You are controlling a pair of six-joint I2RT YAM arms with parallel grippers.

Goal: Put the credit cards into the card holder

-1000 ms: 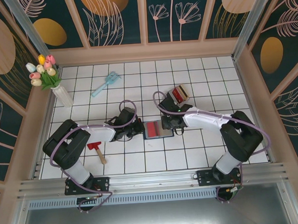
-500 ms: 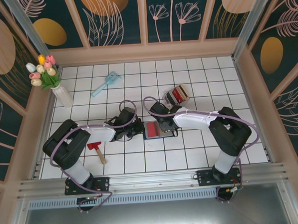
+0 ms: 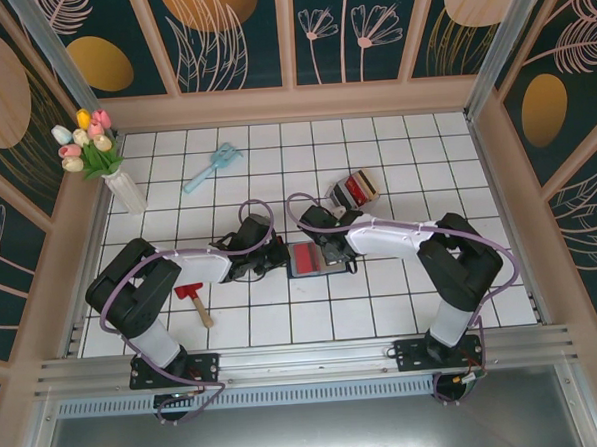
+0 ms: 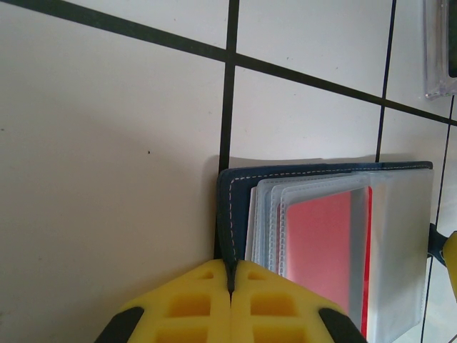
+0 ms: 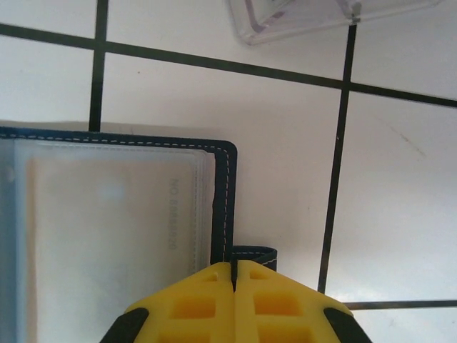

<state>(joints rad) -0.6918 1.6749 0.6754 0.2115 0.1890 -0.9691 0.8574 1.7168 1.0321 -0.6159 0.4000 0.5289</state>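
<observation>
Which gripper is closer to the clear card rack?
Right. The right gripper grips the card holder on its right edge, close to the rack; the left gripper grips its left edge, farther away.

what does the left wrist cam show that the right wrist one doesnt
Left wrist: a red plastic card inside the clear sleeves. Right wrist: the small navy snap tab at the corner and a pale frosted sleeve. Both: the dark navy folding card holder on white tiles, with the left gripper and right gripper each shut on its edge.
</observation>
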